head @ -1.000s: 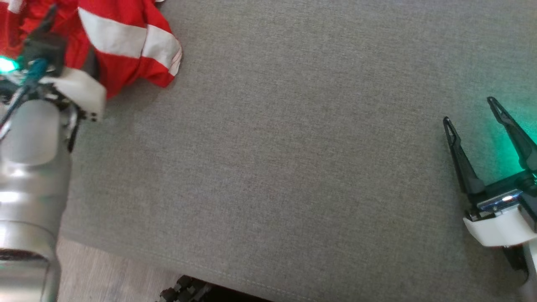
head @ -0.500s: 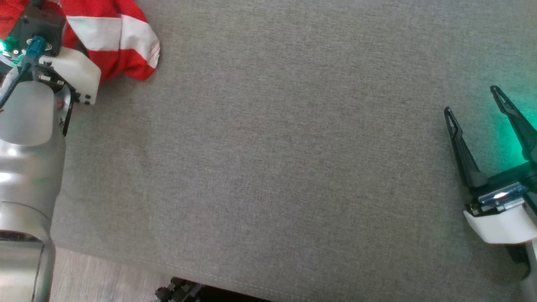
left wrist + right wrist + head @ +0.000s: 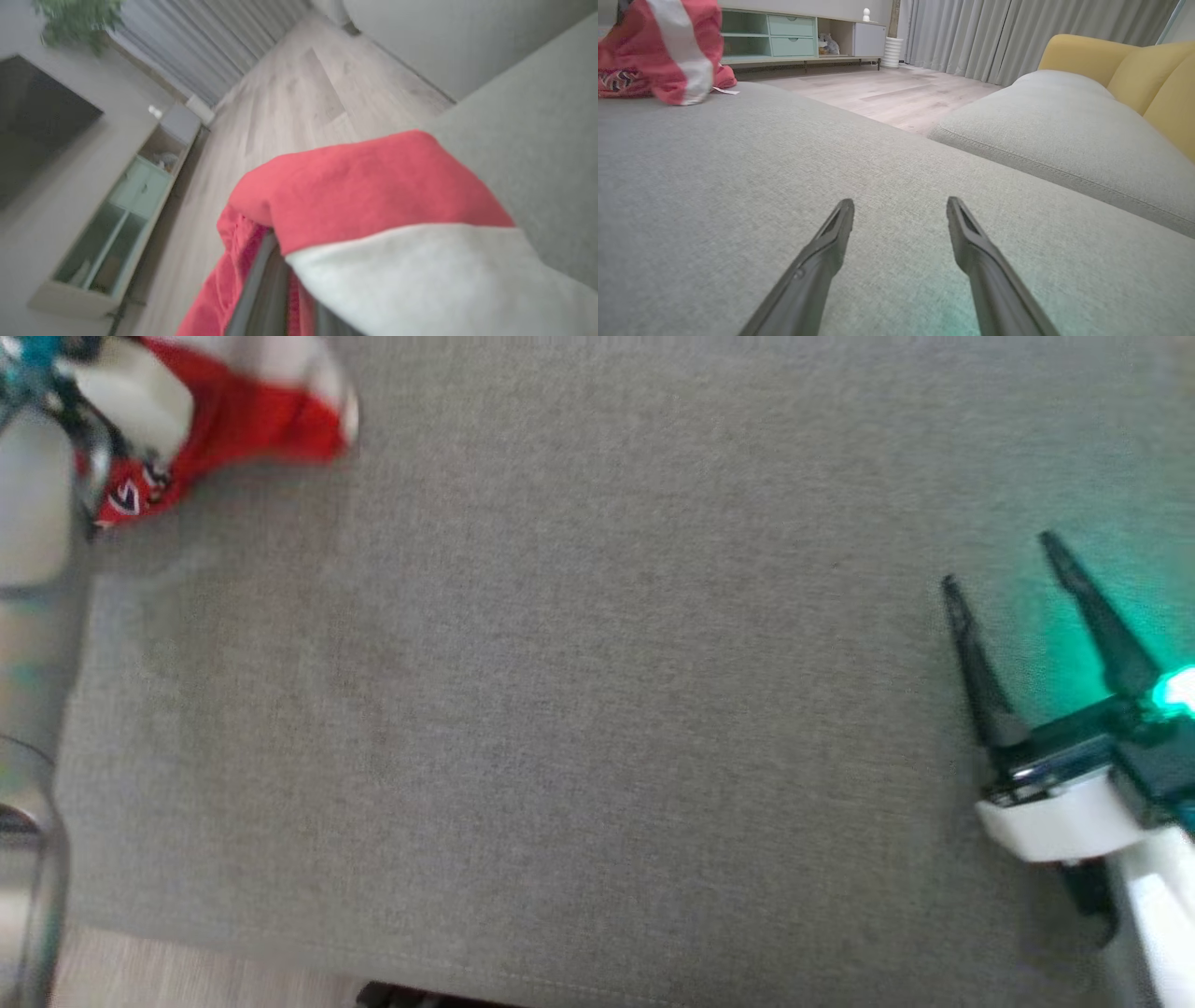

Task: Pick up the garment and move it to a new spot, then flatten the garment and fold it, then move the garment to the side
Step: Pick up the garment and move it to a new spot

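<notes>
One right hand (image 3: 1001, 560), fingers (image 3: 822, 252) apart

A grey cushion (image 3: 738, 186) lies under the right tool (image 3: 901, 205). Ahead to its right sit a second grey cushion (image 3: 1064, 121) and a yellow backrest (image 3: 1111, 65). Farther ahead run wood floor (image 3: 887, 98), grey curtains (image 3: 994, 32) and a low cabinet (image 3: 794, 37) with mint drawers.

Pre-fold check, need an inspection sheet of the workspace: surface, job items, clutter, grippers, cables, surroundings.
Surface: grey cushion, bare in the middle.
Job's things: red and white garment, bunched near the cushion's left edge.
Clutter: nothing seen.
Grippers: left gripper holds the garment; right gripper low over the cushion, jaws open, empty.
Cables: teal cable by the left wrist, blurred.
Surroundings: wood floor, cabinet, curtains, yellow sofa back.
</notes>
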